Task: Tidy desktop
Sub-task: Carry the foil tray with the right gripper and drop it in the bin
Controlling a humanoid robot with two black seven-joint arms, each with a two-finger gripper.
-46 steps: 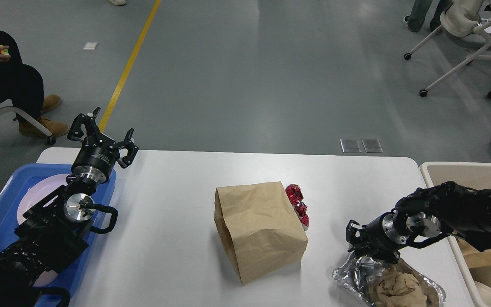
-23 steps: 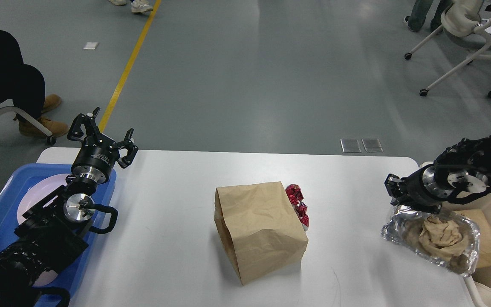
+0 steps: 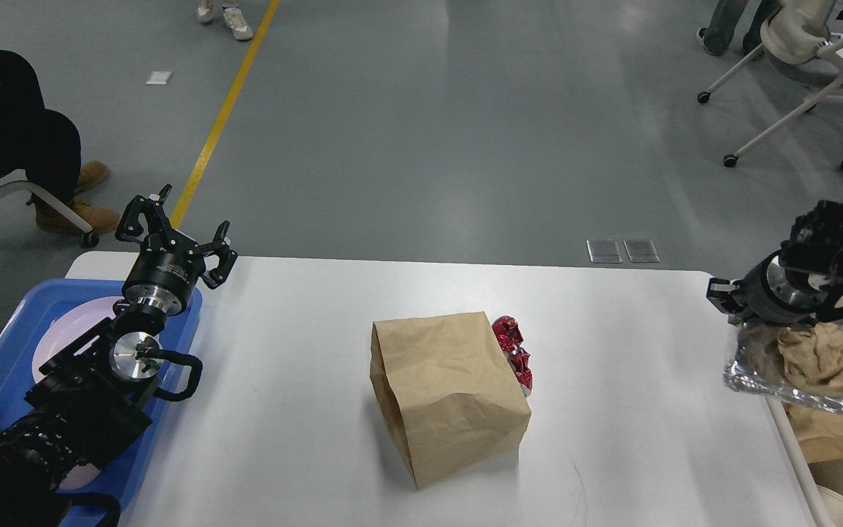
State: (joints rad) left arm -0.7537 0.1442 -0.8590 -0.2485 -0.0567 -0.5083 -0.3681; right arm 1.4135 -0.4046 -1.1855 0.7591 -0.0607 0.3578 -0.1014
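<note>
- The white counter (image 3: 304,439) fills the near middle of the view; its near-left and near-right stretches are bare, leaving open room either side of the one brown paper bag (image 3: 447,395) lying at its centre.
- One crumpled red wrapper (image 3: 514,350) touches the bag's far right side.
- One blue tray (image 3: 4,366), holding one pale plate (image 3: 74,326), sits at the counter's left edge under the left arm.
- The right end effector (image 3: 730,301) pinches one clear plastic container (image 3: 806,369) of crumpled brown paper, held past the counter's right edge.
- The left end effector (image 3: 173,234) hovers spread over the far-left corner.
- No readable writing shows.
</note>
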